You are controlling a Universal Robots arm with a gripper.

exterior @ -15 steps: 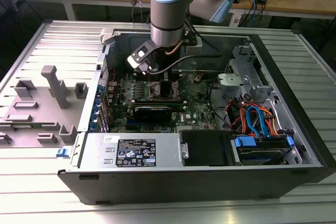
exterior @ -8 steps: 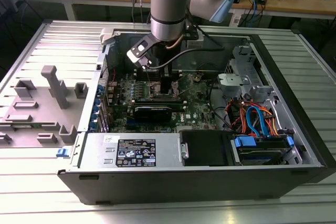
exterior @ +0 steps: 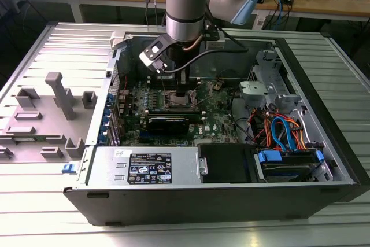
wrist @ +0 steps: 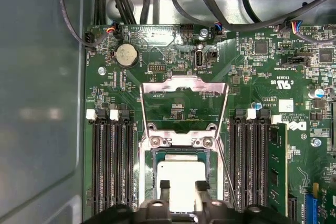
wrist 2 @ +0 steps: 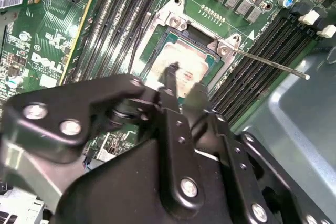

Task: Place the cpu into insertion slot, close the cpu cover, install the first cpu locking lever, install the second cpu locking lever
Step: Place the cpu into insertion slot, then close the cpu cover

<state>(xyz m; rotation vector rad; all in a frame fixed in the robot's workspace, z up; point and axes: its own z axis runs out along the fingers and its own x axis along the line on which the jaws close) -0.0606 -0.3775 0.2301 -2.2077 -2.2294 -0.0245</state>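
- The cpu (wrist: 181, 174) is seen seated in the insertion slot (wrist: 148, 177), directly beneath the fingers (wrist: 165, 185).
- Fingers are parted but closing, nothing gripped afaict.
- The cpu cover (wrist: 184, 83) is flipped open on the slot's right side.

Exterior view looks down; close wrist views seemingly share insertion slot (wrist: 181, 154)

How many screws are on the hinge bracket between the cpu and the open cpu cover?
2: one screw at each end of the bracket, beside the cpu; none seems hidden.
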